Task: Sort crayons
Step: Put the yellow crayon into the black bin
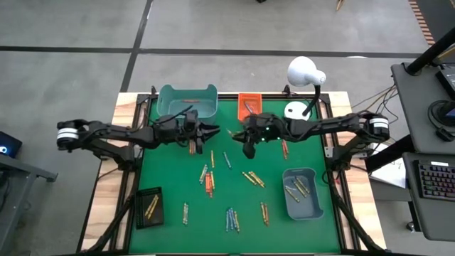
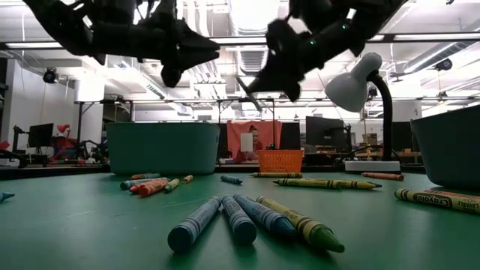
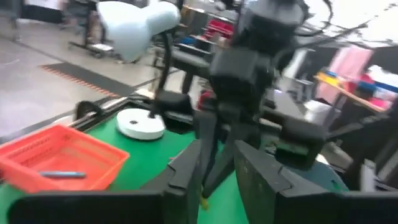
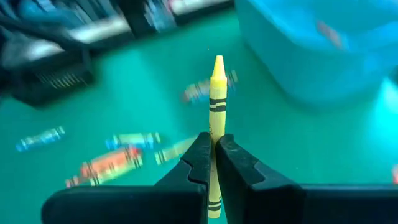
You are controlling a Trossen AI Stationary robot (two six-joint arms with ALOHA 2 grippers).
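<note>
right gripper [image 4: 211, 155] up in the air over the back half of the green table [image 1: 178, 192], fingers pinched tight on a yellow crayon [image 4: 215, 102]. crayon clamped low on its body, pointed tip sticking straight out past the fingertips, tail running back between the jaws. in the high view, same gripper [image 1: 234, 133] near mid-table, crayon tip poking toward 9 o'clock.

left gripper [image 1: 215, 131] just beside it, facing in from 9 o'clock, jaws a little apart, nothing visibly between them; cannot tell for sure from the wrist view.

loose crayons [image 1: 207, 179] scattered over the mat toward 6 o'clock. some already in the grey-blue bin [image 1: 313, 206] at 4 o'clock, some in the black tray [image 1: 140, 212] at 8 o'clock, one in the orange basket [image 1: 242, 98] at 12 o'clock, one in the teal bin [image 1: 165, 92] at 11 o'clock.
</note>
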